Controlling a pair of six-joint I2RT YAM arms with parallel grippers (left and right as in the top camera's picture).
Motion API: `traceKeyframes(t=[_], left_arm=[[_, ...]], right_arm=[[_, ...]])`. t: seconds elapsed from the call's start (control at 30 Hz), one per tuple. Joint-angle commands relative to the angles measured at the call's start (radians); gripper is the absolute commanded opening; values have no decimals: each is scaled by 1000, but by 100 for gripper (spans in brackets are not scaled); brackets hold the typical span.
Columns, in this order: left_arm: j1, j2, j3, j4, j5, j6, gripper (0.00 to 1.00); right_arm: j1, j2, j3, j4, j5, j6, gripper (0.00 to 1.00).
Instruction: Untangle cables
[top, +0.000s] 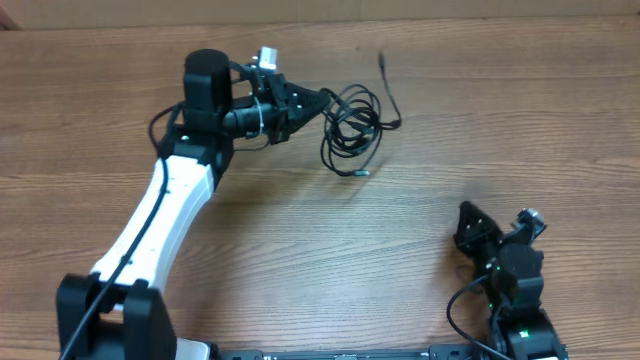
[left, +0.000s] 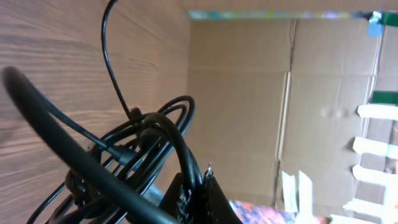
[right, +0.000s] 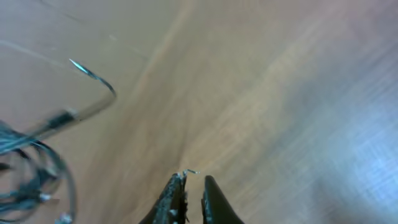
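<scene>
Brown wood-grain worktop (top: 420, 290), cardboard wall (left: 249, 93) past far edge. Left gripper (top: 327, 98) clenches thin black tangled cables (left: 144, 124) nr far edge. Right gripper (right: 194, 180) closed, empty, front-right corner.

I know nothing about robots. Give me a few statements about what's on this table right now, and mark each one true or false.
1. The cables lie in one tangled bundle of loops. True.
2. The right gripper is holding a cable. False: it holds nothing and sits well apart from the bundle.
3. The left gripper is at the edge of the bundle. True.
4. The table is white metal. False: it has a brown wood-grain surface.
</scene>
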Motion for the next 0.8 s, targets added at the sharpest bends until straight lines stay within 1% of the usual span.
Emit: traceKeyframes(t=[0.0, 0.13, 0.2, 0.27, 0.3, 0.37, 0.43, 0.47, 0.5, 0.57, 0.63, 0.67, 0.7, 0.77], left_arm=[[16, -80, 25, -67, -112, 116, 4], [24, -148, 25, -216, -240, 218, 4], [24, -174, 25, -244, -257, 275, 4], [23, -192, 25, -246, -227, 332, 4], [21, -198, 25, -246, -207, 345, 4], [15, -200, 25, -249, -188, 335, 4], [10, -197, 25, -273, -196, 277, 4], [8, -196, 25, -290, -207, 245, 4], [5, -196, 25, -305, -214, 224, 4], [0, -196, 25, -329, -224, 174, 4], [-6, -196, 25, -346, -235, 89, 4], [-10, -196, 25, -350, -236, 40, 4], [-11, -196, 25, -349, -236, -16, 4], [-19, -197, 25, -349, -247, -103, 4]], right_arm=[[-3, 8, 143, -36, 37, -106, 11], [-3, 57, 299, -208, 7, -120, 12], [-3, 90, 382, -294, -110, -120, 15], [-2, 121, 439, -336, -259, -120, 24], [-2, 137, 456, -337, -354, -120, 30], [-2, 157, 460, -307, -510, -119, 58], [-2, 177, 460, -280, -646, -119, 84], [-2, 189, 460, -270, -687, -114, 89], [-2, 200, 460, -262, -703, -91, 92], [-2, 227, 460, -245, -708, 11, 100], [-2, 264, 460, -211, -708, 112, 100], [-1, 285, 460, -199, -705, 150, 96], [-1, 306, 460, -193, -705, 196, 88], [1, 365, 460, -201, -705, 306, 79]])
